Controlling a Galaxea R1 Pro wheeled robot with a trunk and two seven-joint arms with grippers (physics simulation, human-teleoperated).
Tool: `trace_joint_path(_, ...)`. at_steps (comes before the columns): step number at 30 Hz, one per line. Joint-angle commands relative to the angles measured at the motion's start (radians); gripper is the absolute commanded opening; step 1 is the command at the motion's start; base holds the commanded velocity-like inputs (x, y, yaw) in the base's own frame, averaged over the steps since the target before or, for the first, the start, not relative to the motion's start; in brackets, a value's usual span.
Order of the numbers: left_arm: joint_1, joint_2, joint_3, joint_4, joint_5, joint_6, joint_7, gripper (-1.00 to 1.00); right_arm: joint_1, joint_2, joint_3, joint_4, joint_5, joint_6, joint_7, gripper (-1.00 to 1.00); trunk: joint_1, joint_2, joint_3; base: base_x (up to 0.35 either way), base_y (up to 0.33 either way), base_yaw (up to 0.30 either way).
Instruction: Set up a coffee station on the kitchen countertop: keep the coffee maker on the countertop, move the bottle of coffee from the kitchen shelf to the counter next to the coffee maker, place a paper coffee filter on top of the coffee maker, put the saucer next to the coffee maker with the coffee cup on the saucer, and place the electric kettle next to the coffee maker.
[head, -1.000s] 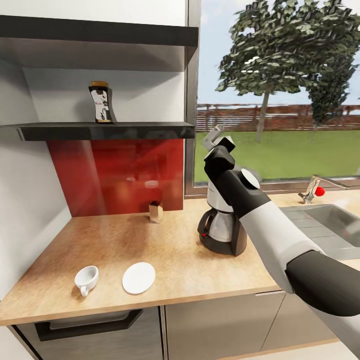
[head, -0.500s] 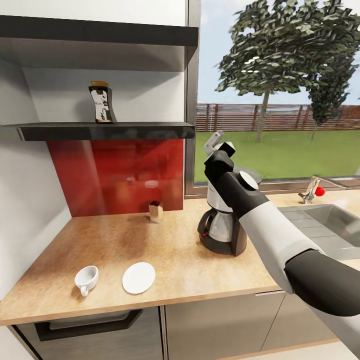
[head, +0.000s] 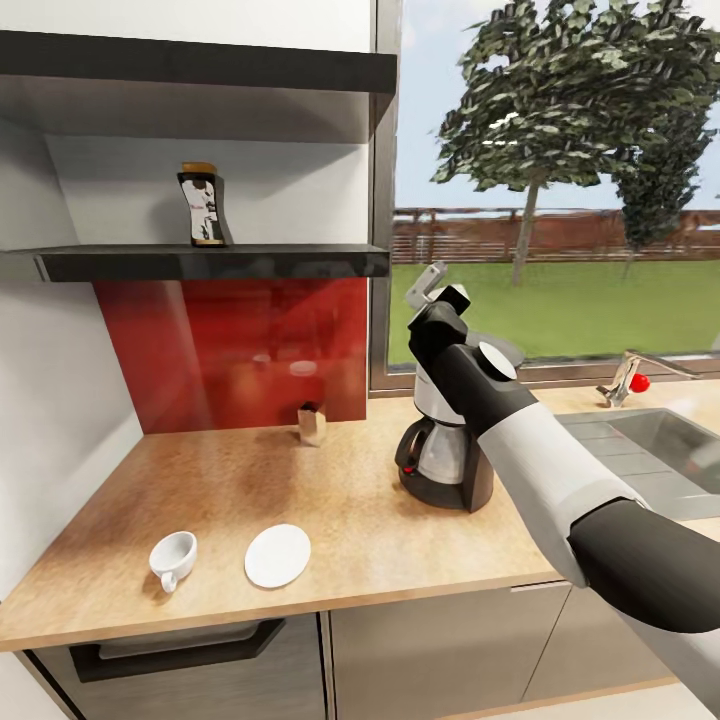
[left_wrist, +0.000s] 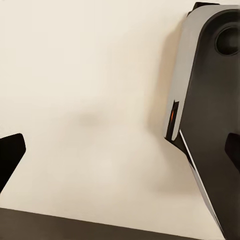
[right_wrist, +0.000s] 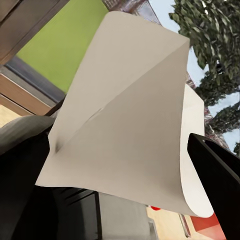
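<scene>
One bottle (head: 203, 205) of coffee stands upright on the lower of two dark shelves (head: 210, 262), against the white wall. Below it, on the wooden counter (head: 250, 500), one white cup (head: 173, 559) stands upright near the front edge, and one white saucer (head: 277, 555) lies flat just beside it, the two apart and not touching. Further back, one small brown pack (head: 311, 423) stands close to the red backsplash (head: 235, 350). One coffee maker (head: 445, 455), black and silver, stands on the counter in front of the window (head: 560, 180). One arm shows in the head view, the right arm (head: 540, 470), reaching up from the lower right so that its wrist covers the top of the coffee maker; the right gripper (head: 430, 285) is raised above the machine against the grass outside. In the right wrist view its two fingers are closed on one paper filter (right_wrist: 125, 115), a cream cone whose fold runs across the frame, with the black finger (right_wrist: 215, 165) at one edge. At the far right are one sink (head: 660, 440) and one tap (head: 630, 375) with a red knob. In the left wrist view the left gripper (left_wrist: 120, 155) faces a pale surface, its two dark fingertips (left_wrist: 10, 155) set wide apart with nothing between them.
</scene>
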Motion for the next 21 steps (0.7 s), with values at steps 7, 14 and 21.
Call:
trace_joint_path(7, 0.0, 0.0, -0.001, 0.0, 0.01, -0.001, 0.001, 1.0, -0.001, 0.0, 0.002, 0.0, 0.01, 0.003, 0.012, -1.0, 0.0, -0.001, -0.001, 0.0, 0.0, 0.0)
trace_joint_path(14, 0.0, 0.0, -0.001, 0.0, 0.01, -0.001, 0.001, 1.0, -0.001, 0.0, 0.002, 0.002, 0.01, 0.003, 0.013, -1.0, 0.0, -0.001, -0.001, 0.0, 0.0, 0.0)
trace_joint_path(21, 0.0, 0.0, -0.001, 0.0, 0.01, -0.001, 0.001, 1.0, -0.001, 0.0, 0.002, 0.015, 0.009, 0.003, 0.012, 1.0, 0.0, -0.001, -0.001, 0.0, 0.0, 0.0)
